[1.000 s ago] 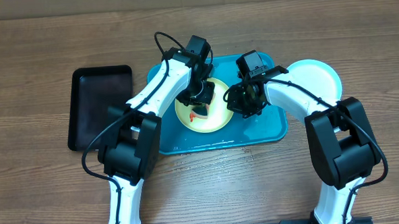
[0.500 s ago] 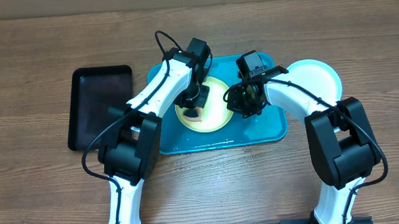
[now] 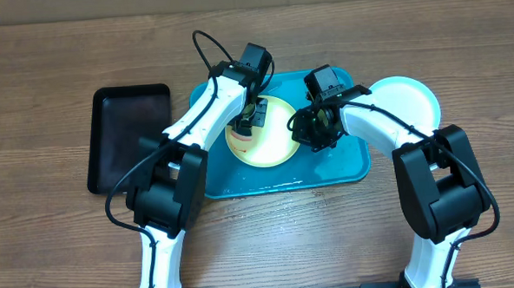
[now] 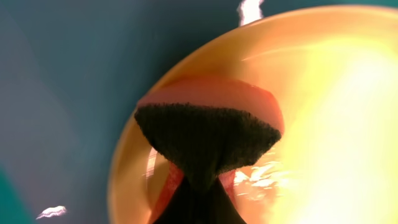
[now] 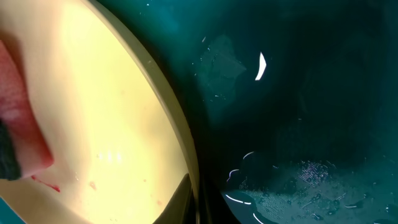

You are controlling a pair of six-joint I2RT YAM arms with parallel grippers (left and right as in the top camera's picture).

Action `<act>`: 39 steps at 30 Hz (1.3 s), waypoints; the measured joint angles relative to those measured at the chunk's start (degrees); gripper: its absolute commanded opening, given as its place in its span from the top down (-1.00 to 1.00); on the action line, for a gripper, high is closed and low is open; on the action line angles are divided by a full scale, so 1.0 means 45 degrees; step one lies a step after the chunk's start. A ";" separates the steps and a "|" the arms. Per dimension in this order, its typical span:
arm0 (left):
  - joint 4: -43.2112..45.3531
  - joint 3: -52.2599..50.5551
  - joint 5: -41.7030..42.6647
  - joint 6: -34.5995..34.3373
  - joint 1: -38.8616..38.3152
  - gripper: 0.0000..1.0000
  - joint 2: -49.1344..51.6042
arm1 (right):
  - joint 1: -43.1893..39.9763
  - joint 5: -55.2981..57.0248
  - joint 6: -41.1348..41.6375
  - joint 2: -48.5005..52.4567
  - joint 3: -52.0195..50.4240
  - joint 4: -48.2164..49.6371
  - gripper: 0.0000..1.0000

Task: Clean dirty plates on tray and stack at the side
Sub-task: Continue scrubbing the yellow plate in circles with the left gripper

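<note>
Wooden table below, turquoise tray at centre carrying the yellow-green plate — my left gripper clamps a sponge pressed onto the plate's left side; my right gripper sits at its right rim — grip I cannot tell

Plate in tray; 2nd plate rt.

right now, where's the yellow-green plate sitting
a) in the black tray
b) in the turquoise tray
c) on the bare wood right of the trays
b: the overhead view shows the yellow-green plate lying inside the turquoise tray, with the left gripper pressing a sponge onto it.
</note>
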 measured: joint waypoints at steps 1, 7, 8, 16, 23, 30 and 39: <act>0.0121 0.0000 0.0393 0.0010 0.0000 0.92 0.0000 | -0.0005 -0.0005 0.0005 0.0000 0.0000 0.0000 0.92; 0.0160 0.0000 0.2467 0.0816 -0.0155 0.92 0.0000 | 0.0000 0.0000 -0.0010 0.0000 0.0000 0.0015 0.92; 0.0058 0.0000 0.2671 0.1010 -0.0223 0.92 0.0000 | -0.0005 0.0000 -0.0015 0.0000 0.0000 0.0015 0.92; -0.0967 0.0000 0.2195 0.1690 -0.0695 0.92 0.0000 | 0.0000 0.0005 -0.0015 0.0000 0.0000 0.0015 0.92; -0.2186 0.0000 -0.0860 0.0685 -0.0704 0.92 0.0000 | 0.0000 0.0000 -0.0019 0.0000 0.0000 0.0015 0.92; -0.1627 -0.0005 -0.2841 0.0345 -0.0704 0.80 0.0000 | 0.0000 -0.0005 -0.0010 0.0000 0.0000 0.0005 0.92; 0.0243 -0.0015 -0.1613 0.0296 -0.0699 0.91 0.0000 | 0.0000 -0.0005 -0.0005 0.0000 0.0000 0.0005 0.91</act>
